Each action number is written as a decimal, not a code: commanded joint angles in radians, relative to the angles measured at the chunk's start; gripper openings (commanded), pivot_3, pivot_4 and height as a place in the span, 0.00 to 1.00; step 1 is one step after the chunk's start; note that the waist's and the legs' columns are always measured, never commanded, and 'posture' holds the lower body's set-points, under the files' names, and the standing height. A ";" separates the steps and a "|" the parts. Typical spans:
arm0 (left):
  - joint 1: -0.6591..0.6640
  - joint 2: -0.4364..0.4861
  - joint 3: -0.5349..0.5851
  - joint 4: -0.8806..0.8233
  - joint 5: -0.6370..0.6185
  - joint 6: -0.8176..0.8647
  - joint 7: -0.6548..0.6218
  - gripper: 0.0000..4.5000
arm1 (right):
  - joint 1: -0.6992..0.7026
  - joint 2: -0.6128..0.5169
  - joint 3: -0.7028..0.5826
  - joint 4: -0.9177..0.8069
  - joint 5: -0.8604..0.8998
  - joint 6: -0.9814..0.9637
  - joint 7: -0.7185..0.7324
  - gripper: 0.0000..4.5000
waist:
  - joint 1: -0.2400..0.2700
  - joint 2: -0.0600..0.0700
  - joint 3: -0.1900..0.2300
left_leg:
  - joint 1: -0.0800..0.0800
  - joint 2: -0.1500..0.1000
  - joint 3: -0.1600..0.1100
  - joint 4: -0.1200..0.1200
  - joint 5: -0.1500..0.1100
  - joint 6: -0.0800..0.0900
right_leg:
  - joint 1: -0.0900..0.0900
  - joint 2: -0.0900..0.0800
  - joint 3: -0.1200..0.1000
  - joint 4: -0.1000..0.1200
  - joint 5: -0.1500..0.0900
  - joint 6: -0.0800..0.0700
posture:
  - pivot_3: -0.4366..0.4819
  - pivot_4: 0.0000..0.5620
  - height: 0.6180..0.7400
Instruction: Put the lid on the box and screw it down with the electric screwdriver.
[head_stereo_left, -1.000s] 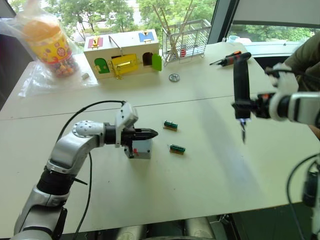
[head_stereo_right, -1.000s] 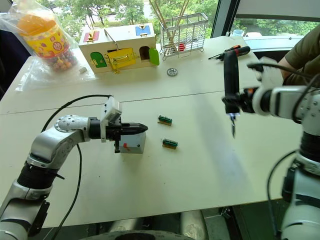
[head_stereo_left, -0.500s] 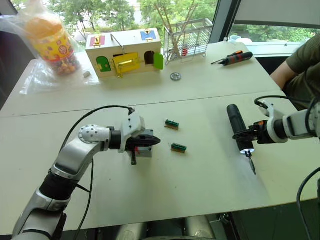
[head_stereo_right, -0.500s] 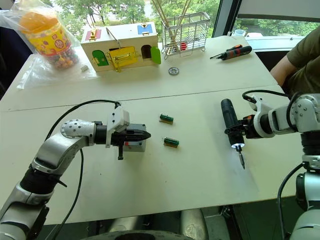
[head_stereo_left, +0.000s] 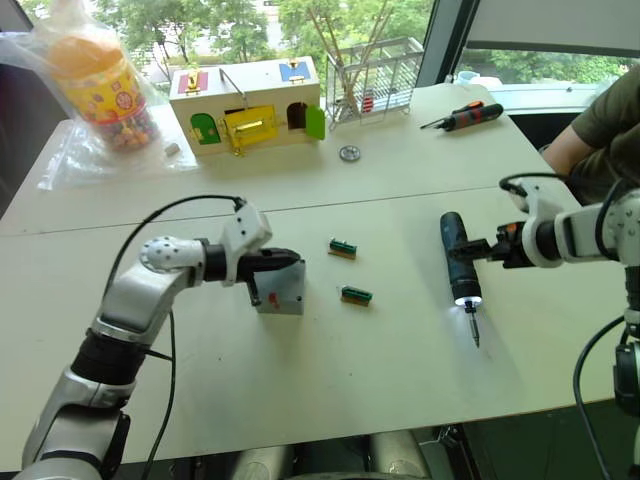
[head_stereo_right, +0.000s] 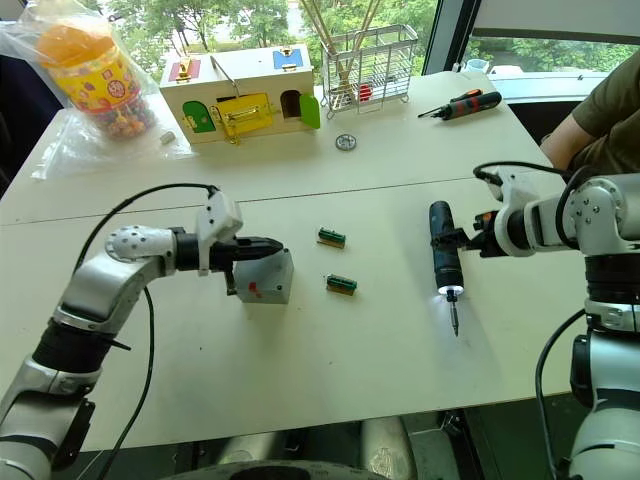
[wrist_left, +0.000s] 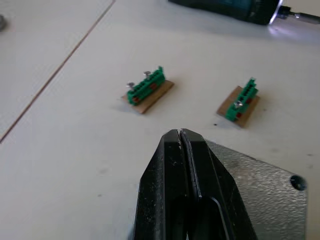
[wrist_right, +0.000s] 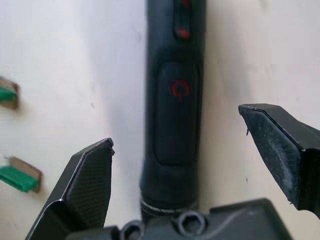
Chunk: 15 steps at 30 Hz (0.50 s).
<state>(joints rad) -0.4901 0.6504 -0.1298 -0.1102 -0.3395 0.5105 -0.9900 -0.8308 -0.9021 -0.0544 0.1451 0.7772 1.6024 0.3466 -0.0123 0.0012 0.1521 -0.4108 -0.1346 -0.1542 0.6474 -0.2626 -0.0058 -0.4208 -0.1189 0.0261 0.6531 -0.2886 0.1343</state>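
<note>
Item: box (head_stereo_left: 283, 291), small, grey, red mark on its side, standing on the white tabletop (head_stereo_left: 400, 400) in the near left-centre, with the grey textured lid (wrist_left: 260, 192) lying on top of it, a screw hole visible at one lid corner. Left gripper (head_stereo_left: 290, 259): black fingers pressed together, tips resting over the lid's top; whether they touched it could not be told. Two small green terminal blocks on brown bases lay on the tabletop to the right of the box, the farther one (head_stereo_left: 342, 249) and the nearer one (head_stereo_left: 355, 296), apart from each other and from the box. Electric screwdriver (head_stereo_left: 457, 266): dark cylindrical body lying flat on the tabletop well to the right of the box, metal bit pointing toward the near edge, a white light lit at the tip end, red markings on its body seen from the right wrist. Right gripper (wrist_right: 195, 165): fingers spread wide, one on each side of the middle of the screwdriver's body, not closed on it. Farther back on the tabletop: a wooden toy house (head_stereo_left: 246, 104) with coloured doors, a wire rack (head_stereo_left: 373, 78) beside it, a small round metal ring (head_stereo_left: 349, 153) in front of these, a red-and-black hand screwdriver (head_stereo_left: 462, 117) at far right, and a bagged jar (head_stereo_left: 98, 92) of coloured contents at far left. A person's arm (head_stereo_left: 590, 135) showed at the right edge.
</note>
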 joint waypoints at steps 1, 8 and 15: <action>-0.028 0.025 0.053 0.025 -0.009 -0.031 -0.017 0.00 | -0.095 0.070 -0.117 -0.051 -0.016 0.009 -0.023 0.99 | -0.002 0.000 0.000 | 0.000 0.000 0.000 0.000 0.000 0.000 | 0.000 0.000 0.000 0.000 0.000 0.000 | 0.48 0.27 1.00; -0.060 0.082 0.106 0.077 0.012 -0.047 -0.020 0.00 | -0.004 0.236 0.011 -0.531 0.142 -0.023 0.085 0.99 | 0.001 -0.001 0.000 | 0.000 0.000 -0.002 -0.001 0.000 0.000 | -0.001 0.000 -0.001 0.001 0.000 0.000 | 0.48 0.27 1.00; 0.042 0.239 0.098 0.069 0.050 -0.041 -0.093 0.00 | 0.157 0.368 0.128 -0.651 0.156 -0.065 0.103 0.99 | -0.004 -0.002 0.000 | 0.000 -0.002 -0.002 0.003 0.000 -0.001 | -0.001 -0.001 0.000 0.005 0.000 0.000 | 0.48 0.27 1.00</action>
<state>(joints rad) -0.4739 0.8516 -0.0403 -0.0179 -0.3037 0.4751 -1.0528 -0.6706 -0.5449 0.0846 -0.4825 0.9280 1.5599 0.4409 -0.0160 -0.0012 0.1518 -0.4106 -0.1369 -0.1561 0.6505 -0.2623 -0.0066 -0.4214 -0.1195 0.0258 0.6578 -0.2883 0.1347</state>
